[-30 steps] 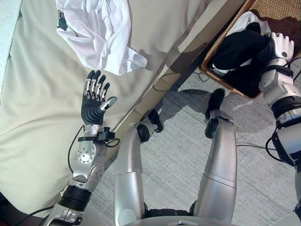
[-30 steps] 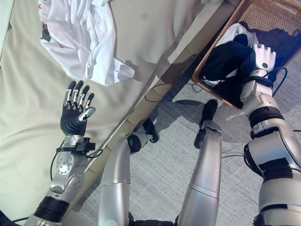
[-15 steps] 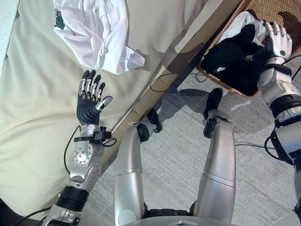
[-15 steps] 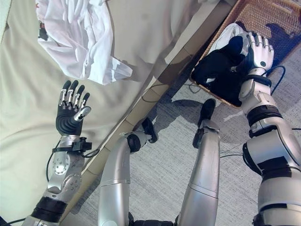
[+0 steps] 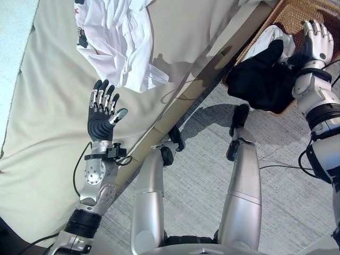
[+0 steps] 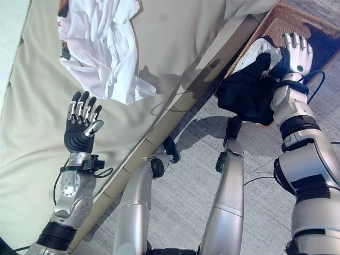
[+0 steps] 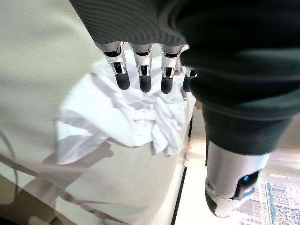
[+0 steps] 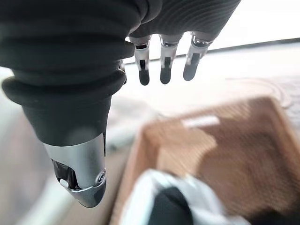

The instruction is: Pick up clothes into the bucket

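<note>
A white garment [image 5: 119,42] lies crumpled on the beige bed, also seen past my left hand's fingers [image 7: 140,70]. My left hand [image 5: 103,114] hovers open over the sheet, a short way from the garment and touching nothing. At the upper right stands a brown wicker basket [image 5: 297,10] on the floor. A black garment [image 5: 260,79] is draped over its near rim, with a white cloth [image 5: 273,34] behind it inside. My right hand [image 5: 319,42] is open above the basket with straight fingers [image 8: 164,65], and holds nothing.
The bed [image 5: 42,138] fills the left side, and its wooden edge [image 5: 202,79] runs diagonally toward the basket. Grey carpet [image 5: 196,180] covers the floor between the bed and the basket.
My right hand has opened and lifted off the black garment, which now hangs over the basket's near rim. The view has shifted a little. The left hand has stayed open above the bed.
</note>
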Motion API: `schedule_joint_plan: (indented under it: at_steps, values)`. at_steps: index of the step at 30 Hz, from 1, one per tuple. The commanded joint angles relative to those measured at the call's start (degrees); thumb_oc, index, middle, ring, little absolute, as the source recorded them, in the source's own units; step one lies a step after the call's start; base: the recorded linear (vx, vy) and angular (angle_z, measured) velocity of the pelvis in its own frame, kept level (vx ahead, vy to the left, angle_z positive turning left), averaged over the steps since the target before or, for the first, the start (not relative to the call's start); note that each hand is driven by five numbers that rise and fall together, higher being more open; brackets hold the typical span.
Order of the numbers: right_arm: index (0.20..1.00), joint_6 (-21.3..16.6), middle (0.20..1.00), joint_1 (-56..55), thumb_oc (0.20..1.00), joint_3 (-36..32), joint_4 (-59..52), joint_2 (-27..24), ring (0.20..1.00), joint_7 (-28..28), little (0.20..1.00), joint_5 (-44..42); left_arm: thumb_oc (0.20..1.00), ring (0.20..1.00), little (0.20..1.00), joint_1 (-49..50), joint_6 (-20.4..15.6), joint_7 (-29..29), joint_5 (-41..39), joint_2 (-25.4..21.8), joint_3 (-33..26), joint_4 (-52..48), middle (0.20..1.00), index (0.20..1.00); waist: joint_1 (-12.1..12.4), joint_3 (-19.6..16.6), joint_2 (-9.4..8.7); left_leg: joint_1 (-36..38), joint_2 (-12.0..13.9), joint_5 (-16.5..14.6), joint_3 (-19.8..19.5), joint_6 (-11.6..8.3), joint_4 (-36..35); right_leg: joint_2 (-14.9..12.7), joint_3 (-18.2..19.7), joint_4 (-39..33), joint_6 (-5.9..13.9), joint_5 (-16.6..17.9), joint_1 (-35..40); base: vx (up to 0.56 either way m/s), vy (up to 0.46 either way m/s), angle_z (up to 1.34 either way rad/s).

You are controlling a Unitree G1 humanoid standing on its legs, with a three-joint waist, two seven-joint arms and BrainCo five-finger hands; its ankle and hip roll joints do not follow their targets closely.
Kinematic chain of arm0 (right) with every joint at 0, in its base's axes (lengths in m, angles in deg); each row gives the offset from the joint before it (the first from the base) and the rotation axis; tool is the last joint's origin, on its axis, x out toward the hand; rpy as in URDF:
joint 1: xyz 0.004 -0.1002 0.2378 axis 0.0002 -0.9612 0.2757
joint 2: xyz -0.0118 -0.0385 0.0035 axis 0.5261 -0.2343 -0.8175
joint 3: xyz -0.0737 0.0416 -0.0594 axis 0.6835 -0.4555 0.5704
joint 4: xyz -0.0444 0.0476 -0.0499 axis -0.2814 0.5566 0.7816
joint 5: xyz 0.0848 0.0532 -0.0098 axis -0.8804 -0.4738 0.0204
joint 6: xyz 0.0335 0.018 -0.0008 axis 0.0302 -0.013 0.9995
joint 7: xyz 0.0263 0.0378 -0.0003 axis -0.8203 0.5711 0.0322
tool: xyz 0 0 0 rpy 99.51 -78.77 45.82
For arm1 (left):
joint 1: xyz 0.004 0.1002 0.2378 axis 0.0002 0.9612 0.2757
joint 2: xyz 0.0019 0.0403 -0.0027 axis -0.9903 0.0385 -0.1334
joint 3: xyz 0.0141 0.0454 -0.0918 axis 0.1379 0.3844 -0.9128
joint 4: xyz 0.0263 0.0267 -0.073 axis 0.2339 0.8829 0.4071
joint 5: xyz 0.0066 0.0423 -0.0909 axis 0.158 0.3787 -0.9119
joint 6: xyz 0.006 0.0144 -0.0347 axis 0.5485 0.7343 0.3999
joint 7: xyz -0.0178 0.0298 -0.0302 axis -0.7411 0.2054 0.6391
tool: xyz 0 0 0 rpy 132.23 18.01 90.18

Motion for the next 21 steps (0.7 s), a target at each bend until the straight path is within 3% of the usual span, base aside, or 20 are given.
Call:
schedule_joint_plan:
  at_steps: [1, 3, 4, 6, 7, 9, 15, 21]
  values:
    - [1.0, -4.12, 1.0, -6.11, 1.0, -2.53, -8.52, 0.12, 1.0, 3.93, 1.0, -1.72, 1.0, 1.0, 1.0, 1.31, -2.78, -1.85, 4.85, -0.71, -1.57, 0.63, 1.0, 1.0, -0.6, -4.19, -1.48, 5.1, 1.25, 1.76, -4.69, -3.74, -8.07, -0.81, -1.39, 0.21, 4.89, -1.97, 4.96, 0.05, -0.079, 0.13]
    - [1.0, -4.51, 1.0, -8.72, 1.0, -3.97, -10.94, 0.51, 1.0, 3.68, 1.0, -1.62, 1.0, 1.0, 1.0, 1.1, -2.61, -2.54, 6.1, -0.7, -1.4, 1.12, 1.0, 1.0, -0.61, -4.2, -1.72, 6.91, 1.12, 2.11, -5.18, -3.84, -9.49, -1.01, -2.25, -0.89, 5.08, -1.54, 7.03, 0.02, -0.083, 0.23]
    - [1.0, -6.53, 1.0, -14.65, 1.0, -6.78, -16.97, 2.44, 1.0, 3.29, 1.0, -2.69, 1.0, 1.0, 1.0, 0.71, -2.44, -3.36, 7.68, -0.06, -1.32, 4.05, 1.0, 1.0, -0.95, -4.38, -2.8, 9.86, 0.77, 4.96, -5.34, -3.9, -12.75, -1.56, -4.41, -4.67, 4.84, 1.15, 11.18, 0.0, -0.101, 0.29]
    - [1.0, -7.16, 1.0, -17.64, 1.0, -8.43, -19.72, 3.53, 1.0, 2.89, 1.0, -3.23, 1.0, 1.0, 1.0, 0.52, -2.3, -3.41, 7.66, 0.02, -1.08, 4.96, 1.0, 1.0, -0.86, -4.23, -3.13, 12.29, 0.62, 5.48, -5.99, -4.01, -14.29, -1.52, -5.6, -6.16, 4.97, 1.61, 14.32, 0.06, -0.099, 0.27]
    - [1.0, -9.26, 1.0, -23.57, 1.0, -11.63, -23.19, 7.57, 1.0, 2.15, 1.0, -6.69, 1.0, 1.0, 1.0, 0.5, -2.01, -4.14, 8.4, 0.57, -1.35, 7.04, 1.0, 1.0, -0.56, -4.4, -3.92, 16.68, 0.5, 6.21, -7.06, -4.37, -16.72, -1.8, -7.64, -8.27, 5.46, 2.27, 19.57, 0.09, -0.06, 0.3]
    - [1.0, -10.33, 1.0, -27.59, 1.0, -12.84, -26.06, 10.44, 1.0, 0.78, 1.0, -8.05, 1.0, 1.0, 1.0, 0.61, -1.71, -4.24, 9.54, 0.32, -1.49, 8.85, 1.0, 1.0, -0.3, -4.2, -4.57, 20.56, 0.28, 6.66, -8.02, -4.52, -18.45, -1.83, -9.41, -10.13, 5.72, 2.69, 24.66, 0.12, -0.069, 0.34]
    - [1.0, -13.93, 1.0, -36.34, 1.0, -14.15, -31.28, 17.98, 1.0, -4.82, 1.0, -15.46, 1.0, 1.0, 1.0, 2.22, -0.44, -3.71, 12.88, -0.12, -2.63, 11.08, 1.0, 1.0, 0.81, -4.94, -6.42, 29.7, 0.3, 7.87, -10.25, -5.01, -23.35, -1.51, -14.44, -15.47, 6.46, 3.35, 36.7, 0.13, -0.02, 0.29]
    - [1.0, -16.3, 1.0, -43.1, 1.0, -13.8, -34.86, 24.17, 1.0, -11.95, 1.0, -23.7, 1.0, 1.0, 1.0, 6.75, 1.2, -3.01, 18.13, -0.58, -4.53, 12.79, 1.0, 1.0, 2.87, -8.9, -8.5, 36.57, -0.92, 7.8, -12.32, -4.63, -26.71, -1.75, -18.22, -20.92, 7.6, 4.49, 47.08, 0.13, 0.068, 0.21]
